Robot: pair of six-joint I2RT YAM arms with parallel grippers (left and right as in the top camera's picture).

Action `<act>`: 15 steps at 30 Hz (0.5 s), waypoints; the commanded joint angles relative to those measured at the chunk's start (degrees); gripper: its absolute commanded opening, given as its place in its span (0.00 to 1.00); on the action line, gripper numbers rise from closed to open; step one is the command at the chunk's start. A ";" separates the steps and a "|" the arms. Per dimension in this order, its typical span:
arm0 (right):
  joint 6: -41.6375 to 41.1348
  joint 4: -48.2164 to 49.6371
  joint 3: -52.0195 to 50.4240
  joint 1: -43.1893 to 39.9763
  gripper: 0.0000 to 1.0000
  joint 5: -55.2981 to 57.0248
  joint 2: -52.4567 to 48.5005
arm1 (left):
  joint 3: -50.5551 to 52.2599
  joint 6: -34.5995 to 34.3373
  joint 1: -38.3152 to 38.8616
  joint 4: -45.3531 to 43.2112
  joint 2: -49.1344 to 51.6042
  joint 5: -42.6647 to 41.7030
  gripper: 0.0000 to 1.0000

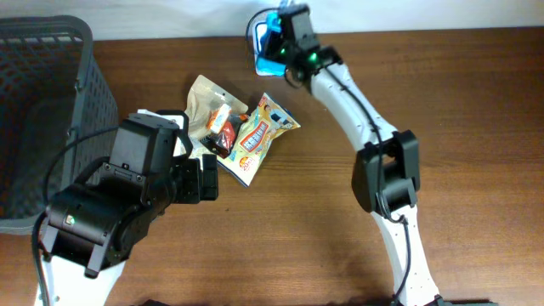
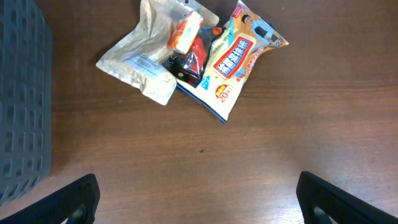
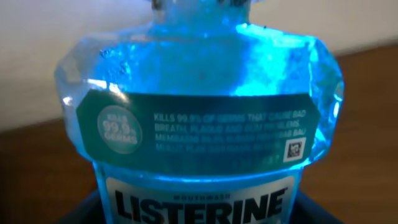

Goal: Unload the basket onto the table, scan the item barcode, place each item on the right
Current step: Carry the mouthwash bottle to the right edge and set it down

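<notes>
Worktop [image 1: 476, 127], brown wood, is carrying everything but the held bottle. Dark mesh basket [image 1: 42, 102] is sitting off the left tool's left side, apart from it. Right arm [image 1: 382, 170] is stretching far across the worktop toward the back edge by the wall.

Mouthwash bottle [image 3: 199, 93], blue Listerine, is sitting right in the right tool [image 1: 282, 42] and filling its wrist view. The dark jaws are showing at both lower corners against the bottle's sides, so the right tool is grasping it. The front label is facing the wrist camera and the liquid is glowing bright blue.

Left tool [image 2: 198, 186] is hanging fully released over bare wood, fingers [image 2: 68, 199] spread wide, nothing between them.

A packet pile is lying just ahead of the left tool:
- beige pouch [image 2: 140, 59] is lying on the left
- yellow-and-white packet [image 2: 233, 62] is lying on the right
- red-and-black packet [image 2: 193, 56] is wedged between them
- orange packet [image 2: 183, 34] is lying on top

Green band [image 3: 199, 130] is wrapping the bottle's shoulder, with a square code [image 3: 296, 149] showing at its right end.
</notes>
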State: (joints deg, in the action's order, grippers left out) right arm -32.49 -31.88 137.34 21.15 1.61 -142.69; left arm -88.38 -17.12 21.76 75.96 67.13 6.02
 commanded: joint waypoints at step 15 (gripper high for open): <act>4.20 -40.70 16.85 -40.37 0.50 8.09 2.69 | -0.04 -0.35 0.22 -0.02 0.04 -0.22 0.99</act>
State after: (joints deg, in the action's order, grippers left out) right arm -30.09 -70.91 156.03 -13.67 8.58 -142.08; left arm -88.38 -17.12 21.76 76.01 67.13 6.02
